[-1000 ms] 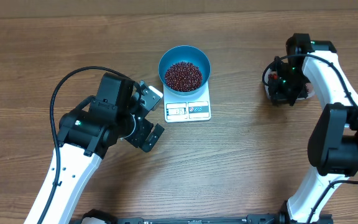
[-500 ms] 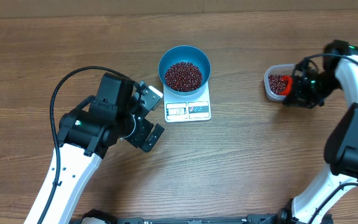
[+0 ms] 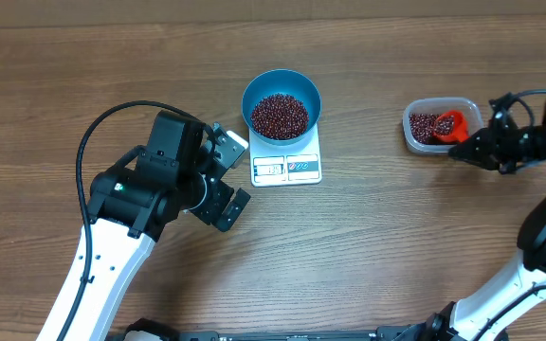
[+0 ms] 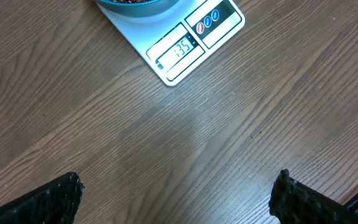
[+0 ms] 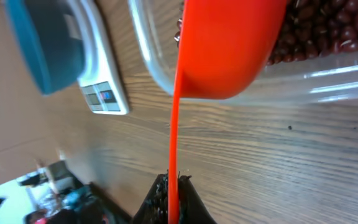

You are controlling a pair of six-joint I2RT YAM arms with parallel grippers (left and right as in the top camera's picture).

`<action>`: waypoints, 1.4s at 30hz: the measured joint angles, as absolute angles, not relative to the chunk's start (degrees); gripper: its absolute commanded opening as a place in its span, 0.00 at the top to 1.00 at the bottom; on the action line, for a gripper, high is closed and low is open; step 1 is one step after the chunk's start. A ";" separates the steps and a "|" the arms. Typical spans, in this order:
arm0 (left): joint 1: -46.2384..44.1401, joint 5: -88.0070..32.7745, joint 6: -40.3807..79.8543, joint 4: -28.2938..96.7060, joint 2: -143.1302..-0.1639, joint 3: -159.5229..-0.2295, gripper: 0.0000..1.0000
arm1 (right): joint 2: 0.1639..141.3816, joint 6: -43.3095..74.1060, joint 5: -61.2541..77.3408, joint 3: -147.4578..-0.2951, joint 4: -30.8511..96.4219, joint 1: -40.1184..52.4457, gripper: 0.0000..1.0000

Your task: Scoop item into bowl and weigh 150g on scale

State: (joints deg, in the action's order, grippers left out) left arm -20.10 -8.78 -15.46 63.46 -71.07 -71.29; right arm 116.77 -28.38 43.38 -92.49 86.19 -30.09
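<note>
Red-brown beans (image 3: 279, 115), seen overhead, heap in the round blue bowl (image 3: 249, 95) on the flat white scale (image 3: 287, 169), with the left gripper (image 3: 238, 175) gaping beside it. Left wrist: the display (image 4: 180, 48) seems short of target. Right wrist: the right gripper (image 5: 173, 190) pinches an orange plastic scoop (image 5: 229, 50) in the clear tub (image 5: 328, 87); take a small, level load.

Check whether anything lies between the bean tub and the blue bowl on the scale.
Nothing visible does. Only bare table lies between the tub and the bowl on the scale. The right gripper, shut on the red scoop, is at the tub; the open left gripper sits beyond the scale, off that path.
</note>
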 measured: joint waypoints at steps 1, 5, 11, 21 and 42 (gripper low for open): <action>-20.10 -8.78 -15.46 63.46 -71.07 -71.29 0.00 | 116.77 -29.67 44.49 -92.49 87.24 -30.63 0.96; -20.10 -8.78 -15.46 63.46 -71.07 -71.29 0.00 | 116.77 -34.37 48.58 -92.49 90.61 -31.79 0.96; -20.10 -8.78 -15.46 63.46 -71.07 -71.29 0.00 | 116.77 -37.36 52.80 -92.49 93.17 -30.74 0.96; -20.10 -8.78 -15.46 63.46 -71.07 -71.29 0.00 | 116.73 -38.35 61.28 -92.49 92.33 -19.90 0.96; -20.10 -8.80 -15.46 63.46 -71.07 -71.29 0.00 | 116.53 -16.53 47.24 -102.28 72.20 9.61 0.96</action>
